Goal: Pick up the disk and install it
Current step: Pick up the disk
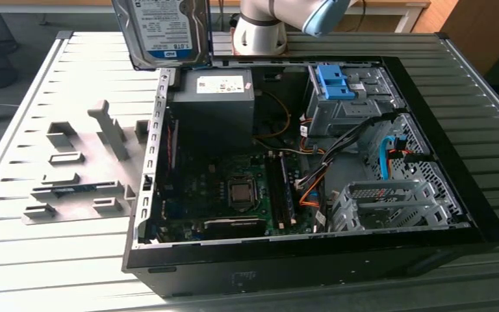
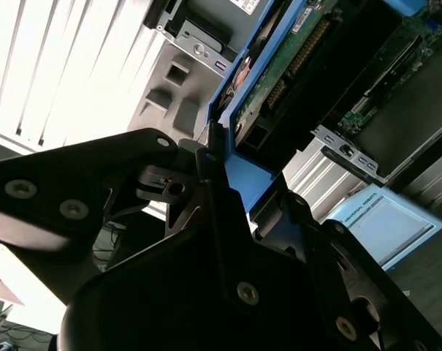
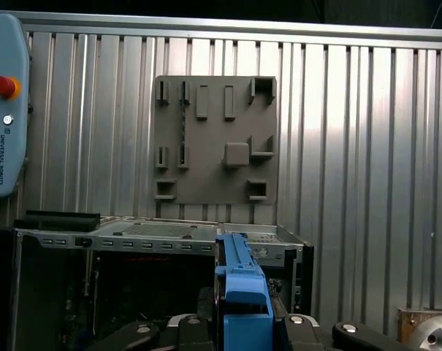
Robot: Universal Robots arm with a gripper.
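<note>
On the exterior view's left, a grey fixture board [image 1: 85, 162] is seen lying on the slatted metal table [image 1: 24, 253]. Just right of it, the disk [image 1: 164, 29] is held upright in the air, label toward the camera, near the far corner of the open computer case [image 1: 457, 214]. Further right, inside the case, a power-supply box [image 1: 219, 88], a bare blue bracket [image 1: 336, 81], loose cables [image 1: 314, 185] and an empty drive cage [image 1: 388, 201] are found.

The hold appears to be taken at one end only, so a tilt or slip could be caused by a sharp move. The case wall could be struck, or the cables snagged, on a careless descent. Jamming is likely if the rails are not lined up with the cage.

In the second wrist view the gripper [image 2: 239, 183] is seen closed on the disk's blue carrier rail. The rail is clamped between the two black fingers, and the drive's body, green circuit board showing, extends beyond the fingertips.
</note>
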